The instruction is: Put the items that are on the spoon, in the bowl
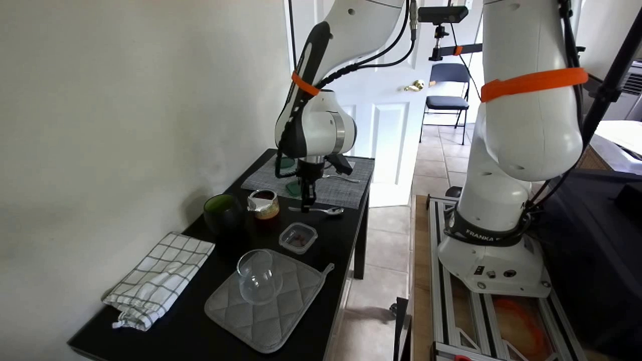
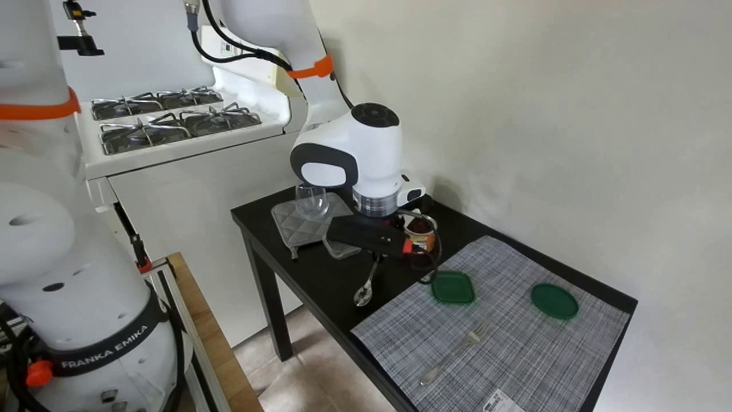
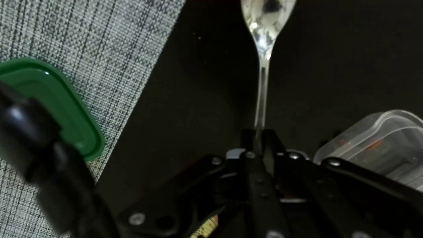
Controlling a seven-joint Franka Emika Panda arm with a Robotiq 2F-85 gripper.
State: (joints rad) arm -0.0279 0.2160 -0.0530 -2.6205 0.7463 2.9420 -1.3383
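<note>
The spoon [image 3: 267, 36] is metal, its handle running between the fingertips of my gripper [image 3: 258, 135], which is shut on it. A dark spot shows in the spoon's head, cut off by the wrist view's top edge; I cannot tell if it is an item or a reflection. In an exterior view the spoon [image 1: 331, 211] lies low over the black table, and I cannot tell if it touches. Close behind my gripper [image 1: 307, 204] stands a small round tan-brown vessel with a pale rim and what looks like a foil flap.
A clear plastic box [image 1: 298, 237] with reddish bits sits nearby. Farther along are a glass bowl [image 1: 259, 278] on a grey pot holder [image 1: 296, 311], a dark cup [image 1: 224, 216] and a checked towel [image 1: 165, 268]. Green lids [image 2: 453, 287] and a fork [image 2: 452, 355] lie on a placemat.
</note>
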